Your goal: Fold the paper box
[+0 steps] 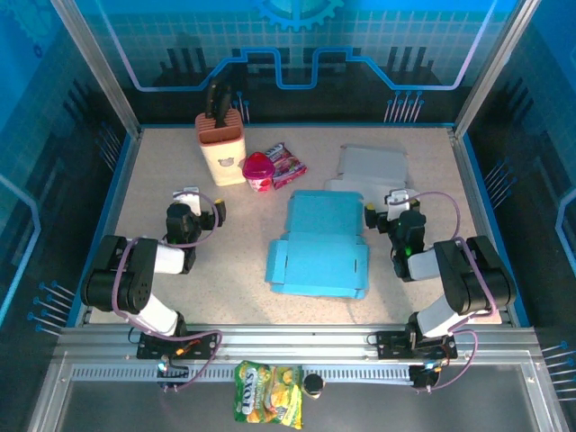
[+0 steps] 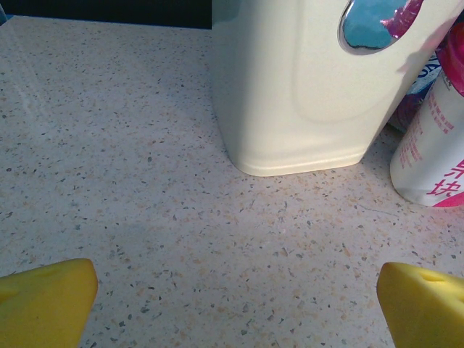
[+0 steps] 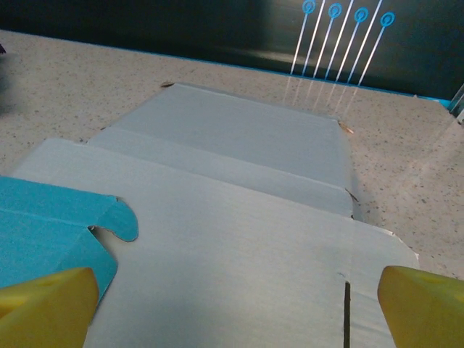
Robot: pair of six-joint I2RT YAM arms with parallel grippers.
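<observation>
**Both claws wide open, box lying flat between them**

The speckled table (image 1: 180, 157) stretches out ahead of both arms. On it, between the two claws and much nearer the right one, lies the blue paper box (image 1: 319, 243), unfolded and flat, its flaps spread. Its far right corner sits just left of the right claw (image 1: 389, 205).

The right claw's own camera shows that claw (image 3: 232, 312) with its yellow fingertips (image 3: 47, 308) far apart and nothing between them. It hangs low over a grey card sheet (image 3: 239, 239). A rounded blue flap of the box (image 3: 51, 225) lies over the sheet's edge beside the left fingertip. From above, the grey sheet (image 1: 371, 169) reaches from under that claw away towards the back wall.

The left claw (image 1: 193, 205) stands well to the left of the box, touching none of the objects. Seen up close, this claw (image 2: 232, 312) is spread just as wide and empty, with bare table under it. Straight ahead of it stands a cream knife block (image 2: 290, 94), upright. Just right of the block is a white bottle (image 2: 431, 152) with pink print. Beyond that, further right of the claw, lies a small snack packet (image 1: 288, 165).
</observation>
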